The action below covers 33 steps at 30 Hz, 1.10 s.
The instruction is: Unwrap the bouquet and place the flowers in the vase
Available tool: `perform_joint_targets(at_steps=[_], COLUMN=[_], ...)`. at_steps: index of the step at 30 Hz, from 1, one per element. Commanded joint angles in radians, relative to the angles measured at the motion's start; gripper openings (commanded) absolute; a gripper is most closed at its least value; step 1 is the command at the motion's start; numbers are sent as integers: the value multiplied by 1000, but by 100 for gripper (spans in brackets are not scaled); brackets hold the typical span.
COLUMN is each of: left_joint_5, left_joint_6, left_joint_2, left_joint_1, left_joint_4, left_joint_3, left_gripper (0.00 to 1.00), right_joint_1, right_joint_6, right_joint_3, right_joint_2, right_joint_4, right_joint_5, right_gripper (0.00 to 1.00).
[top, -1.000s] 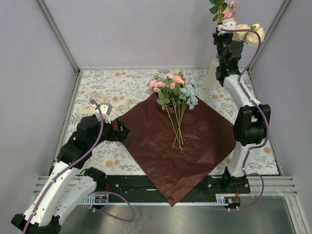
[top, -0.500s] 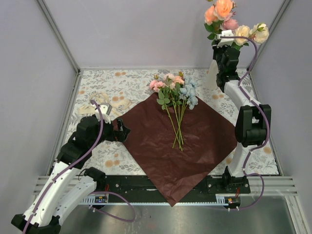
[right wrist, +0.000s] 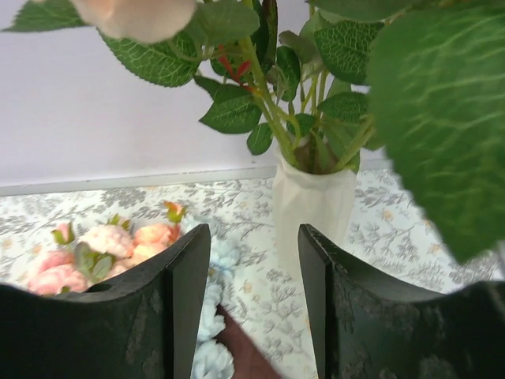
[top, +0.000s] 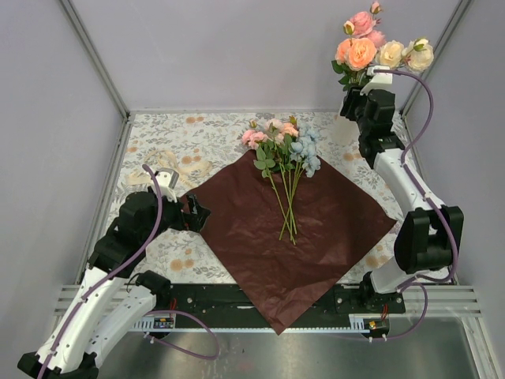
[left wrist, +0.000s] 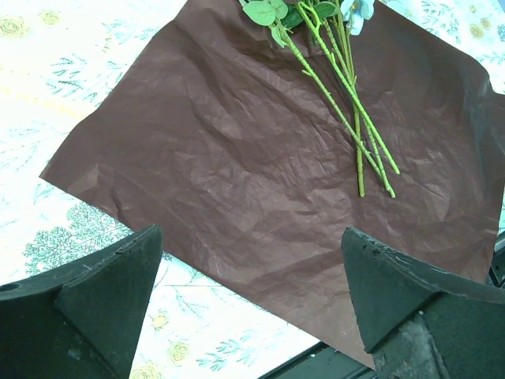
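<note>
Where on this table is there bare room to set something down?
The near half of the crinkled maroon wrapping paper, below the green stems of the loose artificial flowers, is bare. So is the floral tablecloth back left. The back right corner is crowded by the cream ribbed vase.

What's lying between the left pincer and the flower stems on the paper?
Mostly bare maroon wrapping paper, after a strip of tablecloth, per the left wrist view.
</note>
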Motion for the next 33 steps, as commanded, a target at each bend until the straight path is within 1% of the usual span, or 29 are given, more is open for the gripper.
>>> perform_joint_targets(at_steps=[1,2,5,9,11,12,15,18,23,29,33], left_joint_5=[19,21,21,22,19,21,19,25,33,28,33], left_joint_6=[0,0,0,0,0,0,0,0,0,0,0], left_joint_2=[-6,-8,-8,-5,-5,-3,-2,3,15,15,18], left_joint_1=[-3,-3,-3,-3,-3,-3,-3,-3,-3,-3,-3], left_joint_4=[41,41,41,41,41,42,41,41,41,41,42], left_joint_3=[-2,-2,-1,-2,-4,-4,-4,-4,-2,-4,-4], left_gripper=[99,99,99,99,99,99,99,99,99,99,99], right_joint_1=[13,15,22,53,79,94,140,199,275,357,369], right_joint_6=[138,172,270,361,404,417,468,471,464,424,349], right_joint_3=[-5,-14,-78,-167,-205,-222,-282,-319,-278,-140,-11], right_joint_2=[-106,-126,-197,-277,-297,-304,-300,-252,-93,106,222], right_joint_4=[-182,-240,-285,-337,-366,-378,-378,-359,-351,-380,-435], right_joint_5=[-30,-36,-59,-115,-133,-166,-206,-212,-229,-222,-150], right_gripper=[57,56,54,50,50,49,49,47,44,42,41])
